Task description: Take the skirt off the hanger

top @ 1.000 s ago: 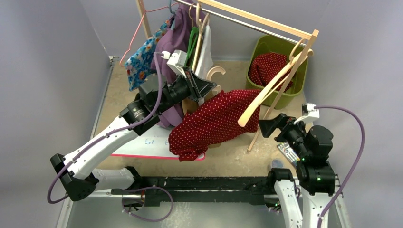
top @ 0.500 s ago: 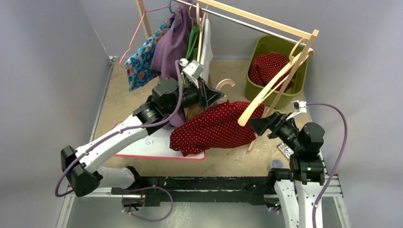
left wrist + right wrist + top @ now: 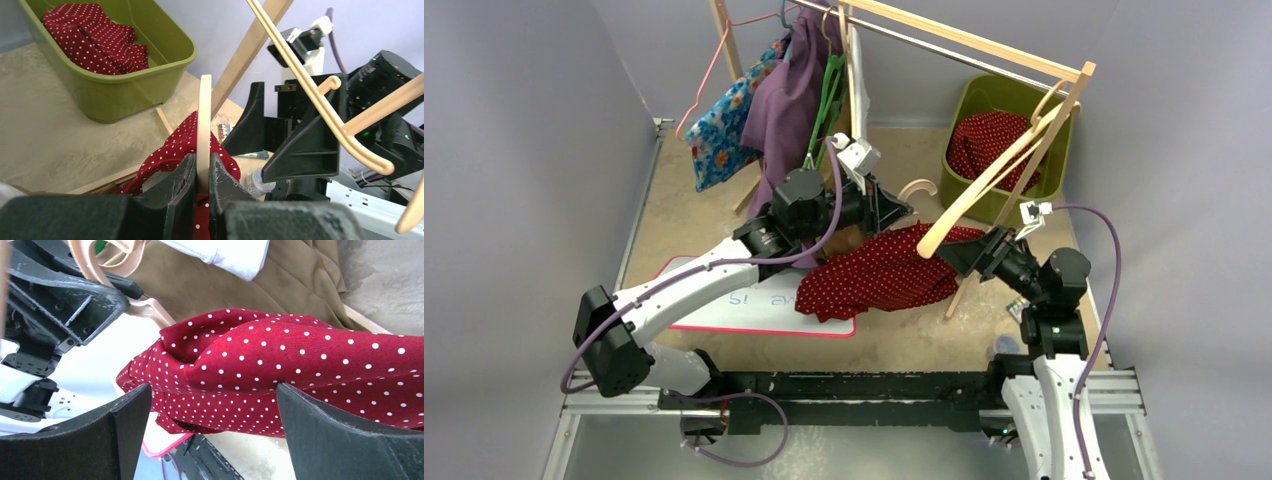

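The red white-dotted skirt (image 3: 874,275) droops from a pale wooden hanger (image 3: 917,188) down onto the table. My left gripper (image 3: 894,212) is shut on that hanger, whose thin wooden strip (image 3: 204,115) stands pinched between the jaws, with the skirt (image 3: 172,152) just below. My right gripper (image 3: 954,258) is open at the skirt's right end. In the right wrist view its fingers straddle a bulge of the skirt (image 3: 300,365) without pressing it, and the right gripper (image 3: 212,390) faces the left gripper (image 3: 65,295).
A green bin (image 3: 984,100) at the back right holds another red dotted cloth. The wooden rack (image 3: 964,40) carries purple (image 3: 789,100) and floral (image 3: 719,125) garments. An empty wooden hanger (image 3: 984,185) slants over the skirt. A pink-edged whiteboard (image 3: 744,305) lies under it.
My left arm has swung right, carrying the hanger and skirt lower and rightwards. My right gripper has moved left and now straddles the skirt's right end.
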Tool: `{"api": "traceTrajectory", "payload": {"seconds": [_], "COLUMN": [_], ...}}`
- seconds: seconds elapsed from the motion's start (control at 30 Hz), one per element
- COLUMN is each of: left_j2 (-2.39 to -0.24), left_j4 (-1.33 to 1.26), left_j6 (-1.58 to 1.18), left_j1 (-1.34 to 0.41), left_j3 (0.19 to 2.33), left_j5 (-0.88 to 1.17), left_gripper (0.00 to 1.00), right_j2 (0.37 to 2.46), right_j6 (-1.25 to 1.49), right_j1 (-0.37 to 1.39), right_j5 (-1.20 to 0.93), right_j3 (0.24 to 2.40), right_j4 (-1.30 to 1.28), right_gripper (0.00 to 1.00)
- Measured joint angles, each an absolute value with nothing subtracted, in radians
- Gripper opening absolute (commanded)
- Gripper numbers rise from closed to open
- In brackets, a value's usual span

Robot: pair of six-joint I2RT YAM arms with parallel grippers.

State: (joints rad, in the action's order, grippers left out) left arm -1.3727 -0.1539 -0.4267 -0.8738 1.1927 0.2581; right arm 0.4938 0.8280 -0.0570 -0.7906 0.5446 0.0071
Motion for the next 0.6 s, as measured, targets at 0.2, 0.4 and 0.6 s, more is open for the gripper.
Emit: {"api": "traceTrajectory", "payload": {"seconds": [0.2, 0.4, 0.6], "left_j2": [-1.39, -1.427, -1.43], "left_j4": [-0.157, -0.146, -0.139], "left_j6": [-0.421, -0.392, -0.374], "left_j1": [-0.902, -0.952, -0.971], "left_j3": [1.193, 1.215, 1.221], "left_j5": [0.26, 0.253, 0.226], "left_gripper": [0.0, 0.0, 0.0], "right_j2": [0.516, 0.533, 0.554], "right_j6": [0.887, 0.91, 0.909], "right_j1": [-0.057, -0.057, -0.057], "right_j5": [-0.815, -0.826, -0.825], "right_j3": [0.498, 0.479, 0.464], "right_j4": [0.068, 0.092, 0.088], "right_gripper": [0.95, 0.8, 0.61]}}
